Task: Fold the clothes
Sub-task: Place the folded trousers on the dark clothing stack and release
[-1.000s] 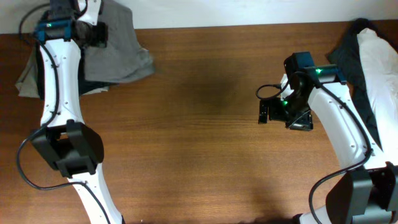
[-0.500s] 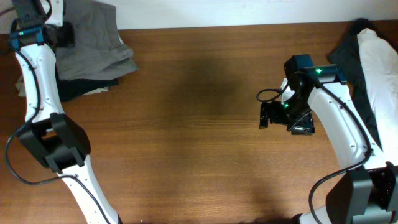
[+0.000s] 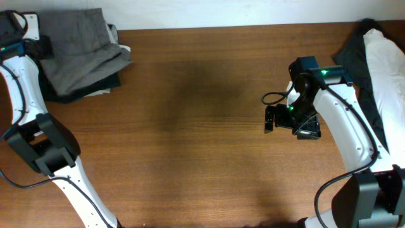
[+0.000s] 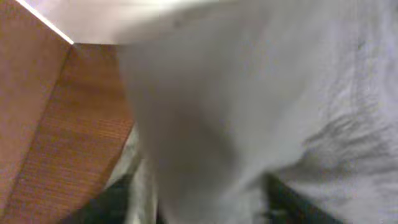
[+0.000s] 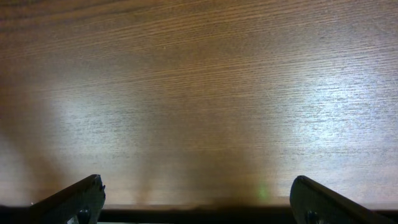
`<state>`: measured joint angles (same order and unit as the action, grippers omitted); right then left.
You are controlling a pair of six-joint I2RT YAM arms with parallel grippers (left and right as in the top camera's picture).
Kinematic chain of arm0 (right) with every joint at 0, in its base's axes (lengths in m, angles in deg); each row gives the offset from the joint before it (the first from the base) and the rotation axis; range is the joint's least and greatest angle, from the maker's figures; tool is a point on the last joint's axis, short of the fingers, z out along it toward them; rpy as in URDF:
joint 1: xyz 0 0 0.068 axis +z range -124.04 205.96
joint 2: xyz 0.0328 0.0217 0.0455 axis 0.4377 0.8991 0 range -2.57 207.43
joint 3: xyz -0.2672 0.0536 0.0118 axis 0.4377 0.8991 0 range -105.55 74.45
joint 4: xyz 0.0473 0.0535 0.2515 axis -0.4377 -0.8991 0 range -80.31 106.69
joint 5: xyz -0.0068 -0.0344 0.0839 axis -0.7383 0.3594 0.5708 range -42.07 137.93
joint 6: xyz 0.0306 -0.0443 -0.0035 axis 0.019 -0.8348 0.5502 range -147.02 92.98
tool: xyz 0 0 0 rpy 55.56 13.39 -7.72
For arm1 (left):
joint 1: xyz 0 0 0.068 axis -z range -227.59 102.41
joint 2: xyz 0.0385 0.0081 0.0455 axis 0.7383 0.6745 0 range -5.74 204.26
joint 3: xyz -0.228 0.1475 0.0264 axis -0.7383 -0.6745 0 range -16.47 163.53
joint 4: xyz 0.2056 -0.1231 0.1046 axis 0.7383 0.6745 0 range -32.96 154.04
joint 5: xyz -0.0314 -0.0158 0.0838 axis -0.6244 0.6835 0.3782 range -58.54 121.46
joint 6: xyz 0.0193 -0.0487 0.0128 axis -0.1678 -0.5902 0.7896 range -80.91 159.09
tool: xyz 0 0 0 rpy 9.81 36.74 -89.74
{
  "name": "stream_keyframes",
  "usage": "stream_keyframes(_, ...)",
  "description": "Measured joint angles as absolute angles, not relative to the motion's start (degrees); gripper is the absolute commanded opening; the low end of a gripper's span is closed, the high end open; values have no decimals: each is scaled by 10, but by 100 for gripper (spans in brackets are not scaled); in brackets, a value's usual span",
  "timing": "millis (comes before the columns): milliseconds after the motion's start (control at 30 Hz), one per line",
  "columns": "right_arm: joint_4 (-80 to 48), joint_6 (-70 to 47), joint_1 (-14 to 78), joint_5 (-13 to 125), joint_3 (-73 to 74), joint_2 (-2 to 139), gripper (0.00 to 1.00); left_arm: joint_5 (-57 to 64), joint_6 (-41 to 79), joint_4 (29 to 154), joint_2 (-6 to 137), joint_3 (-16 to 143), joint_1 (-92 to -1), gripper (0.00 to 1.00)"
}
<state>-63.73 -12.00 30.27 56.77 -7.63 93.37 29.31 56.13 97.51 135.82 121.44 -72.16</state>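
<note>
A folded grey garment (image 3: 79,44) lies on top of a small pile of clothes at the table's back left corner. My left gripper (image 3: 43,47) is at its left edge. In the left wrist view the grey cloth (image 4: 249,112) fills the middle and right of the frame, blurred, with two dark fingers (image 4: 106,208) apart at the bottom and cloth between them. Over bare wood right of centre, my right gripper (image 3: 270,118) stands open and holds nothing; its fingertips (image 5: 84,199) are spread wide in the right wrist view.
Under the grey garment lie a dark piece (image 3: 104,82) and a light one (image 3: 101,92). A heap of black cloth (image 3: 357,57) and white cloth (image 3: 386,57) lies at the right edge. The wooden table (image 3: 190,139) ends at a white wall behind.
My left arm has swung left toward the table's corner. The grey garment went with it and now lies flatter on the pile. The left fingers have parted. The right arm has not moved.
</note>
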Motion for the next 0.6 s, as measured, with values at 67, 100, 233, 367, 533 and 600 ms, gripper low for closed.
stream_keyframes(67,-638,-120,303,568,-76,934,99,296,558,976,1362,1214,-723,99)
stream_keyframes(100,-638,-120,303,568,-76,934,98,298,552,980,1364,1214,-723,99)
stream_keyframes(233,-637,-120,303,568,-76,934,99,271,522,1031,1363,1217,-723,45)
stream_keyframes(367,-637,-120,303,568,-76,934,98,209,480,1140,1350,1219,-706,1)
stream_keyframes(533,-637,-120,303,568,-76,934,99,178,465,1178,1348,1219,-661,1)
stream_keyframes(600,-637,-120,303,568,-76,934,99,180,462,1184,1348,1216,-646,1)
